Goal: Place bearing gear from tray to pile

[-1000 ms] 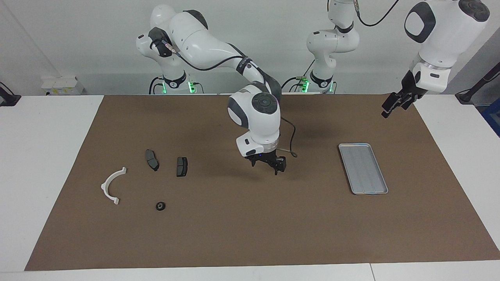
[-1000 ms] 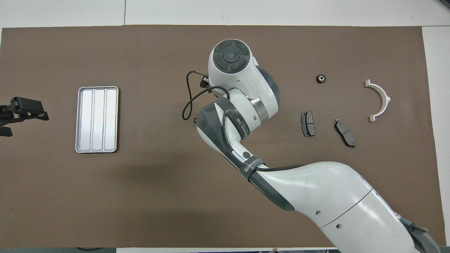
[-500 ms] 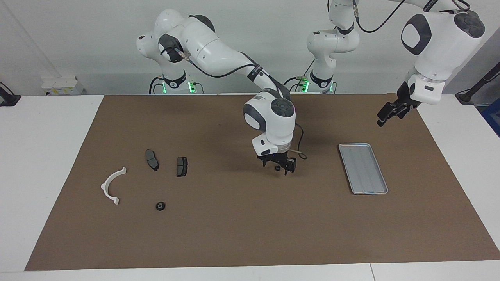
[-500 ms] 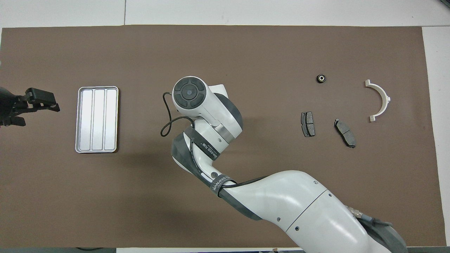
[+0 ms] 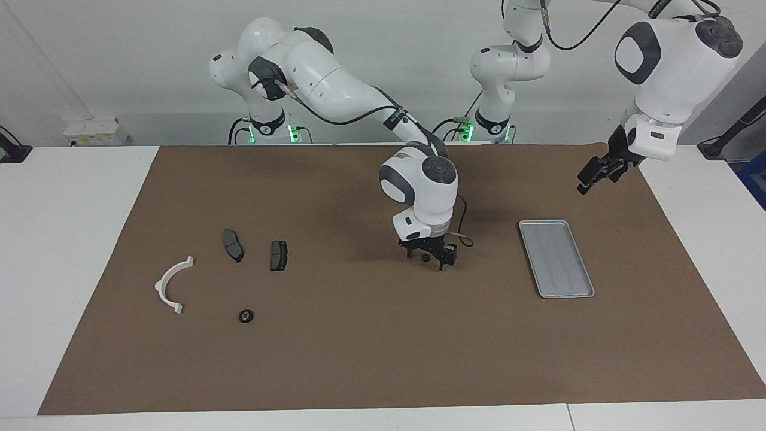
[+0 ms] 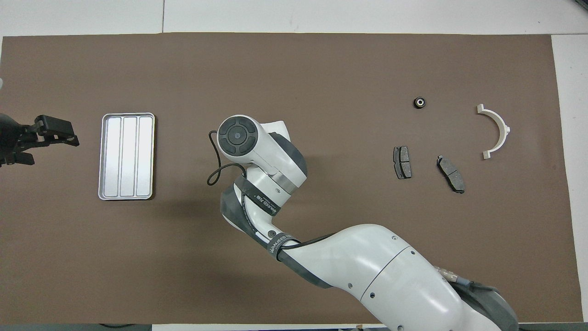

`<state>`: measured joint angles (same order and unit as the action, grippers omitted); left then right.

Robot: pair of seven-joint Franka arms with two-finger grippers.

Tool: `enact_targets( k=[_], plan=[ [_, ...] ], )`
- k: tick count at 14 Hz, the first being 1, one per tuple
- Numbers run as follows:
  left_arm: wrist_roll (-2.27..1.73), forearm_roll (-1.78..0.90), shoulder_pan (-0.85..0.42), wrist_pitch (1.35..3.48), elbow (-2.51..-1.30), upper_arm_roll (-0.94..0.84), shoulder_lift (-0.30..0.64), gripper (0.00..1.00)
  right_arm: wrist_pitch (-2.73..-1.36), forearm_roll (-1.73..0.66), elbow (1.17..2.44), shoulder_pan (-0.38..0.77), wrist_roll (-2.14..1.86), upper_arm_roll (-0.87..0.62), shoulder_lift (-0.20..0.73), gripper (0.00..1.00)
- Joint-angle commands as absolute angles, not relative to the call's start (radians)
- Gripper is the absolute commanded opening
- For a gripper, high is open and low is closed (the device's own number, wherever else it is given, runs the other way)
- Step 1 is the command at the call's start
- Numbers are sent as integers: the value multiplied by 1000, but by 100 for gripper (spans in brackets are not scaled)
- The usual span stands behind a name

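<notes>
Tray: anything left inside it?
Nothing shows in the tray: only its bare ridged floor, uncovered in both views. One bearing gear lies by the white bracket. The right gripper hangs over the mat with a small dark part between its fingers.

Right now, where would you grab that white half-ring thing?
Probably grip the white half-ring at the middle of its curve, from straight above. It lies flat on the mat and its band is thin, so one finger fits inside the curve, one outside.
</notes>
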<state>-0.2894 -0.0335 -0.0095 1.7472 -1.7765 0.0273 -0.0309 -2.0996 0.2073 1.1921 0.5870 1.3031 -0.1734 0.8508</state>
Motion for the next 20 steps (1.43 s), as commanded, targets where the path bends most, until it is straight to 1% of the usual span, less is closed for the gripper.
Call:
enact_targets(
  k=[1,4,5,9,11,14,16,17,18,20],
  plan=[
    [-281,-46,-18,1747,-1779,37,-41,100,-2126,239,1212,584,1350,-176,851,84],
    [-282,-46,-18,1747,-1779,37,-41,100,-2126,236,1213,594,1373,-178,854,80],
    [-281,-46,-17,1747,-1779,37,-41,100,-2126,232,1212,598,1374,-178,856,73],
    [-282,-46,-18,1747,-1779,37,-41,100,-2125,229,1212,604,1377,-183,856,54],
    [-282,-46,-18,1747,-1779,37,-43,100,-2125,229,1212,614,1376,-183,856,50],
    [-282,-46,-18,1747,-1779,37,-41,100,-2125,233,1213,615,1373,-183,859,27],
    [-282,-46,-18,1747,-1779,37,-41,100,-2126,236,1213,617,1371,-183,864,8],
    [-282,-46,-18,1747,-1779,37,-41,100,-2126,236,1213,617,1368,-183,864,2],
    [-282,-46,-18,1747,-1779,37,-41,100,-2126,236,1213,615,1362,-183,864,0],
    [-281,-46,-18,1747,-1779,37,-41,100,-2125,236,1212,614,1355,-183,864,0]
  ],
)
